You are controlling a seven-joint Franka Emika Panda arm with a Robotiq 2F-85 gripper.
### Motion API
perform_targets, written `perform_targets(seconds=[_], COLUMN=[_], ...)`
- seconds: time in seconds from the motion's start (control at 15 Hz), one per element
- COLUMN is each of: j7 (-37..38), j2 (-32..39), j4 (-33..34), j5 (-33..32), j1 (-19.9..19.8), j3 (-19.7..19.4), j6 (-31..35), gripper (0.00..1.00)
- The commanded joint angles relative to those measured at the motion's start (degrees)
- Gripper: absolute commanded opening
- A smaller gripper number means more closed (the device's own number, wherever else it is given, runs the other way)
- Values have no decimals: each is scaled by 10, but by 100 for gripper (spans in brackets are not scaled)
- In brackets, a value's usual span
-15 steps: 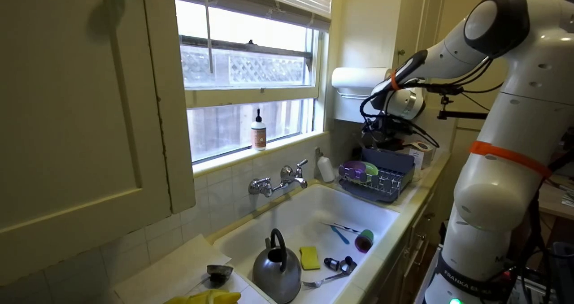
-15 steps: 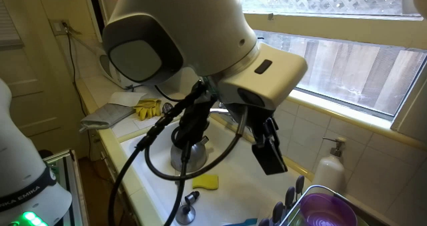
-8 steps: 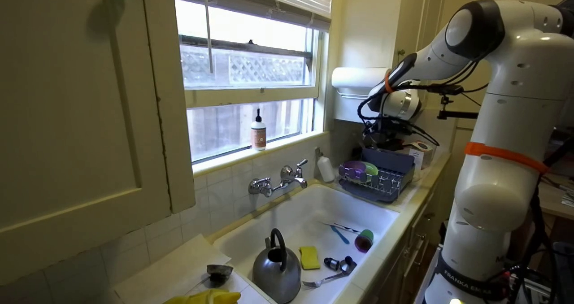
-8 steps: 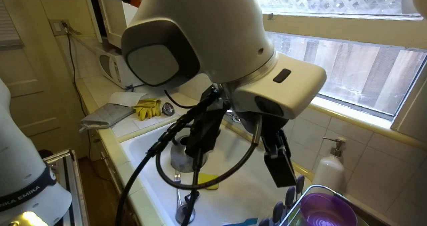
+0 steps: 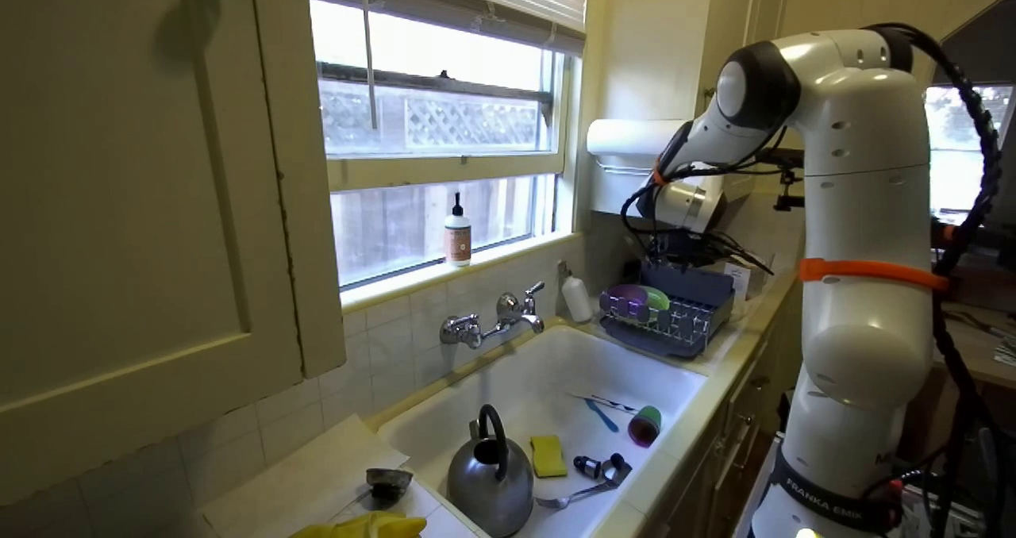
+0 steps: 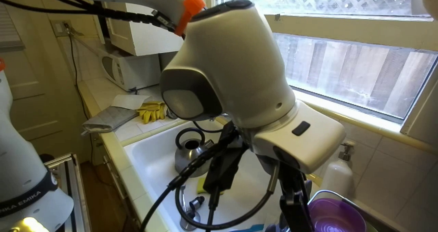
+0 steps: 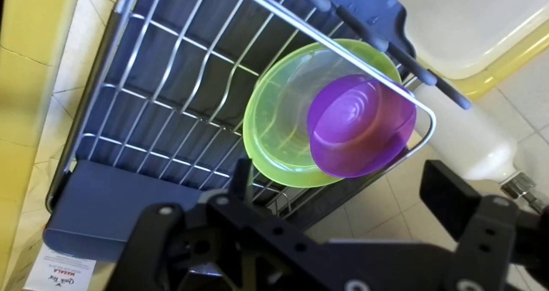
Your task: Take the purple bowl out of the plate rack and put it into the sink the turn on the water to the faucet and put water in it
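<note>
The purple bowl [image 7: 360,128] leans over a larger green bowl [image 7: 279,115] at one corner of the plate rack [image 7: 146,72]. Both bowls and the rack also show in an exterior view, with the purple bowl [image 5: 627,298] at the rack's near left end. My gripper [image 7: 343,188] is open and empty, its fingers wide apart. It is above the rack's corner, close to the purple bowl and apart from it. The white sink [image 5: 571,355] lies beside the rack. The chrome faucet [image 5: 520,320] is on the tiled wall above the sink; in the exterior view from behind the arm it is mostly hidden.
A white soap dispenser [image 7: 476,140] stands right beside the rack's corner. Dark utensil handles [image 7: 403,59] stick up along the rack's edge. The sink holds a grey kettle [image 5: 490,482], a yellow sponge [image 5: 548,456], a cup [image 5: 644,425] and several utensils.
The arm has swung and the hand has come down towards the rack and the purple bowl. The bowls, rack and sink contents have not moved.
</note>
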Motion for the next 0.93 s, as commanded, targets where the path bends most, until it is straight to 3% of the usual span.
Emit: perform_targets(seconds=[0.0, 0.13, 0.47, 0.53, 0.87], j7=[-75, -94, -91, -45, 16], j2=[92, 136, 229, 223, 259], j4=[83, 131, 229, 236, 283], j5=[102, 126, 118, 45, -52], j1=[-70, -107, -173, -239, -315], j3=[69, 101, 145, 214, 293], j6=[-29, -45, -79, -60, -53], gripper=[100, 100, 100, 100, 100])
